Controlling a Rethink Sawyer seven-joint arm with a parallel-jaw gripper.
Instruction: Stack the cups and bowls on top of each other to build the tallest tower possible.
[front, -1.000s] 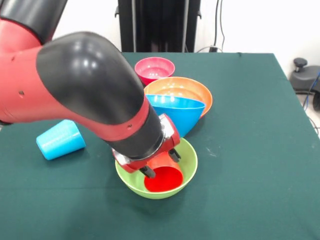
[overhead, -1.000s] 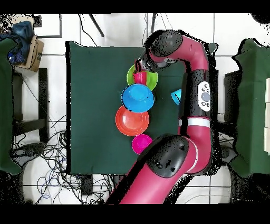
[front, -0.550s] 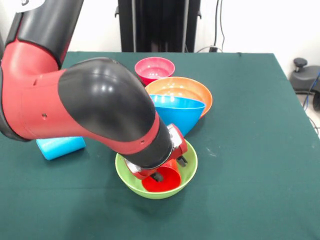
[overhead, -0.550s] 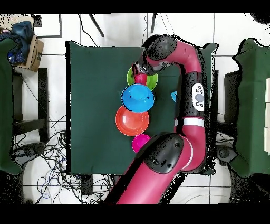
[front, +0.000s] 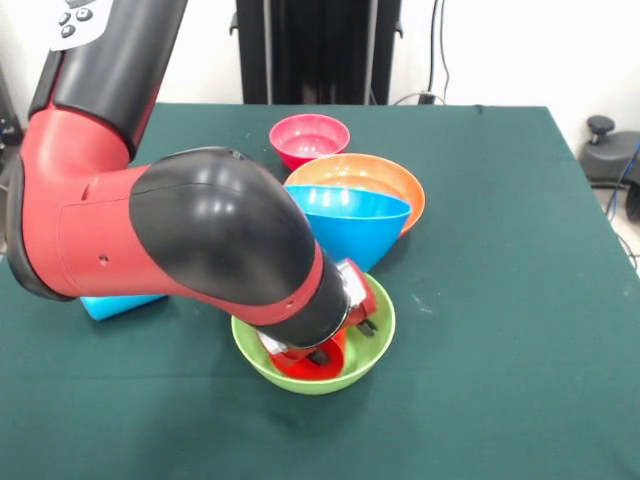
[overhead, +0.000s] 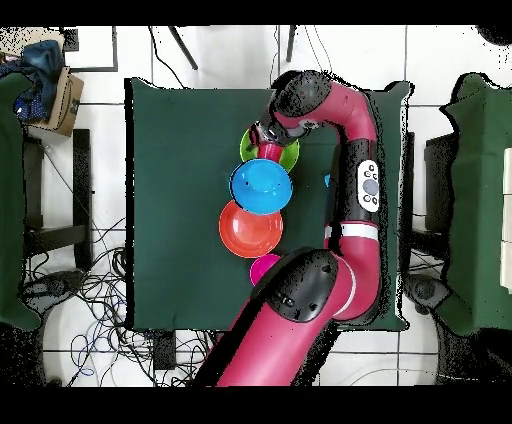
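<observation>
The red cup (front: 322, 358) is held on its side inside the lime green bowl (front: 372, 345) by the end effector (front: 335, 340), with the blue bowl (front: 350, 225), nested in the orange bowl (front: 400, 190), just behind the green one on the desk (front: 500, 300).

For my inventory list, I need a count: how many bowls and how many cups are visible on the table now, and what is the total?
Bowls: 4 – lime green bowl, blue bowl, orange bowl, small pink-red bowl.
Cups: 2 – red cup lying inside the lime green bowl at the claw, light blue cup mostly hidden behind the arm.
Total: 6
</observation>
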